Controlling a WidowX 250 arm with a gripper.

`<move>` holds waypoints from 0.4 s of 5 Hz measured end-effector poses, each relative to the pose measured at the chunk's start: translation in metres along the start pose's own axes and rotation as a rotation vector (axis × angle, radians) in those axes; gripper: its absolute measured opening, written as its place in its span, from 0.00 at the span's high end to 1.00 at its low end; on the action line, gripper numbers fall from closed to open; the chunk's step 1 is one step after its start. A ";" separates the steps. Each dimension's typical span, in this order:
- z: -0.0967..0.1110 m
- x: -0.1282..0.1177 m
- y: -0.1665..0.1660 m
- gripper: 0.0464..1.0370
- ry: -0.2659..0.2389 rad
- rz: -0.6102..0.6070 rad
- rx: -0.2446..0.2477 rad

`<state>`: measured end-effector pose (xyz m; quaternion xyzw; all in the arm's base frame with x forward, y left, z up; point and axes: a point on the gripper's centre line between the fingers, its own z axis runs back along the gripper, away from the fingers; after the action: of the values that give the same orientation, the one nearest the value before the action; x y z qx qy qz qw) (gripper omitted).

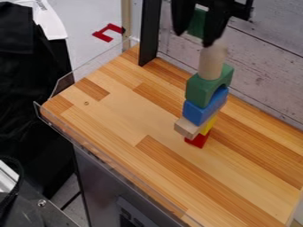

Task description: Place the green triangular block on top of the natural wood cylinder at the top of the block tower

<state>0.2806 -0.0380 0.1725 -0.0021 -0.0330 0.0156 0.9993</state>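
At the top of the camera view, the black gripper (194, 37) hangs over a tall block stack, shut on a green block (197, 23). That block is just above a pale wooden cylinder (211, 63); whether they touch cannot be told. The cylinder stands upright on a green arch block (200, 91). Under the arch lies a blue block (201, 111), with a natural wood block (187, 128) beneath it. A yellow block (207, 126) shows below the blue one, and a red block (198, 140) sits at the bottom on the wooden table.
The wooden tabletop (112, 117) has a clear raised edge (95, 153) along its left side. A black upright post (149, 33) stands at the back, beside a grey plank wall (266, 57). Dark cloth (26, 88) hangs beyond the table at left.
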 end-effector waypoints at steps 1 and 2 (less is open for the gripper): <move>-0.010 0.005 -0.007 0.55 0.040 -0.021 -0.026; -0.015 0.005 -0.009 0.55 0.063 -0.032 -0.033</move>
<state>0.2864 -0.0469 0.1581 -0.0185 -0.0021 -0.0012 0.9998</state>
